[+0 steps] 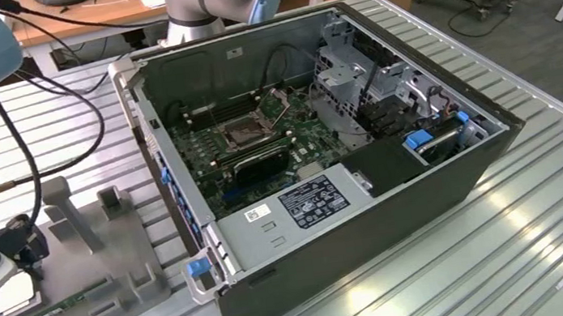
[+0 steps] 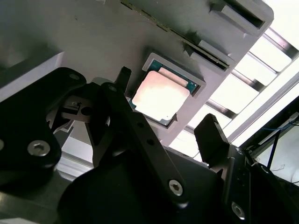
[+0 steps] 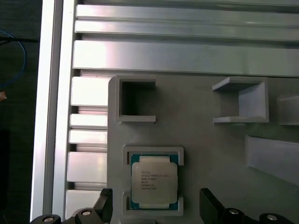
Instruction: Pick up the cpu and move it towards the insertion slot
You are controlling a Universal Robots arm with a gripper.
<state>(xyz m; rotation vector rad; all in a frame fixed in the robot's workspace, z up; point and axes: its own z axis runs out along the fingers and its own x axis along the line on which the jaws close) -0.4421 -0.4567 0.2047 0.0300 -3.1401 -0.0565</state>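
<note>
**Jaws standing wide open over the cpu (image 3: 154,181)**

Black jaws of the gripper (image 3: 155,198) are standing wide apart in both wrist views, one on each side of the cpu. They are gripping nothing, and neither seems to be touching it. The cpu is lying flat, silvery top up, in a shallow square pocket of the grey fixture tray (image 3: 205,140), with a thin green rim showing around its metal lid.

In the exterior view, the tray is resting on the ribbed metal tabletop (image 1: 513,258), on the near side at the exterior view's left, and the arm's wrist is hanging over it. A thin green memory stick (image 1: 61,305) is lying along the tray's near part.

Just beside the tray, toward the exterior view's right, an open computer case (image 1: 376,211) is sitting on the same tabletop. The insertion slot (image 1: 245,132), dark with a silver frame, is lying inside the case on the green motherboard (image 1: 201,164), toward the far wall and well apart from the cpu.
</note>
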